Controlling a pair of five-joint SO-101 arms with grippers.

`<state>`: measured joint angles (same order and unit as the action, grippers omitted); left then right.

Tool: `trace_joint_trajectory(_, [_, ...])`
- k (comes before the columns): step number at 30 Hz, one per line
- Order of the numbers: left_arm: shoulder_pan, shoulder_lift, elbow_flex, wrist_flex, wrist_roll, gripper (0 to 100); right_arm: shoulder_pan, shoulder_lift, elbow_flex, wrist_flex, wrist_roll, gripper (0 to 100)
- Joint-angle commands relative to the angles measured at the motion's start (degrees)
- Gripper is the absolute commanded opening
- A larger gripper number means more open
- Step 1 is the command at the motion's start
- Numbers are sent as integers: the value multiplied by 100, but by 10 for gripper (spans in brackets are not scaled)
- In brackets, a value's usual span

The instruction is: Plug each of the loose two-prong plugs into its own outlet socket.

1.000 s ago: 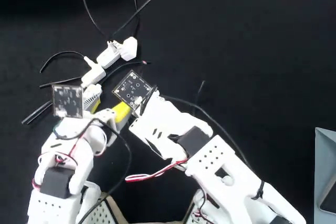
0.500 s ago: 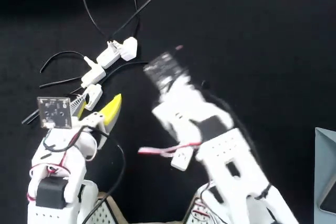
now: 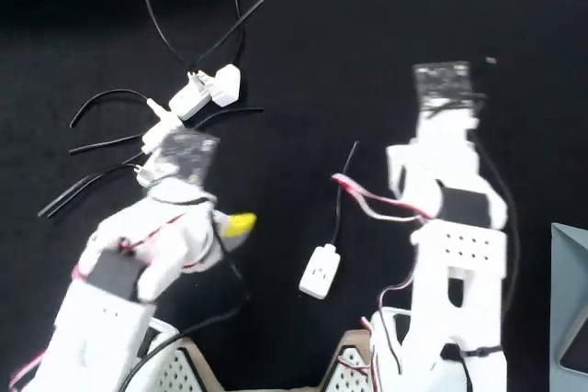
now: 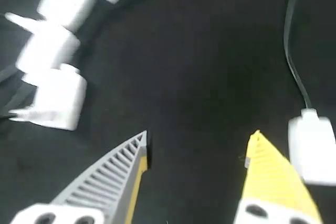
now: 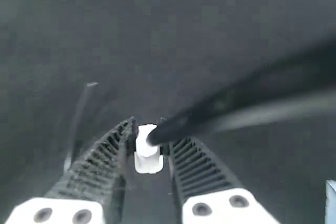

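Now, white plug (image 5: 148,163) in right hand (image 5: 146,131).

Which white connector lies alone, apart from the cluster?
The connector at the near middle; the other connectors lie bunched at the far left.

The high camera is looking down over the black table (image 3: 367,25); wrist cameras are hovering close above it, the left sharing the outlet socket (image 3: 320,272).

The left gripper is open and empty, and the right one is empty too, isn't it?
Not quite: the right gripper is not empty but shut on a small white plug, as the right wrist view shows. The left gripper is open and empty, as you said.
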<state>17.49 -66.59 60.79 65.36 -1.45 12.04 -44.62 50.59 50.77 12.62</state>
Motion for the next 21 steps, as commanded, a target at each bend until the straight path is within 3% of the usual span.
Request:
trace_joint_trajectory(1, [673,835,-514,18,26,300,580,-31,-277,-167,-35,11])
trace_joint_trajectory(14, [2246,3798,-1965,18,1055,302,844,-31,-259,-141,-35,11])
trace_joint_trajectory(21, [2580,5204,-2510,-9,1618,366,844,-31,-251,-123,-35,11])
